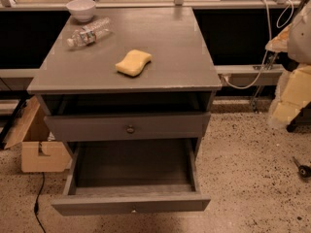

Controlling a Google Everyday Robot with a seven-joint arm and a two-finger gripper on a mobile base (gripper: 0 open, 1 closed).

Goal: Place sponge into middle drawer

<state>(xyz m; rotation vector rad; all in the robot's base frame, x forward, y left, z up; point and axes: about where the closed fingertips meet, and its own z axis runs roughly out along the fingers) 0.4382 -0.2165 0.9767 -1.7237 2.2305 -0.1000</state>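
The yellow sponge (133,62) lies flat on the grey cabinet top (165,38), a little right of its middle. The middle drawer (133,168) is pulled out low at the front; its deep grey box shows nothing inside, and its front panel (97,205) carries a tiny pale knob. My gripper (291,93) is a pale, blurred shape at the right edge of the view. It is well to the right of the cabinet, apart from the sponge and the drawer.
A clear plastic bottle (89,34) lies on its side at the top's left, and a white bowl (81,8) stands behind it. A shut drawer front with a dark round knob (130,129) sits above the open drawer. A cardboard box (41,152) and a black cable (37,203) lie on the floor at left.
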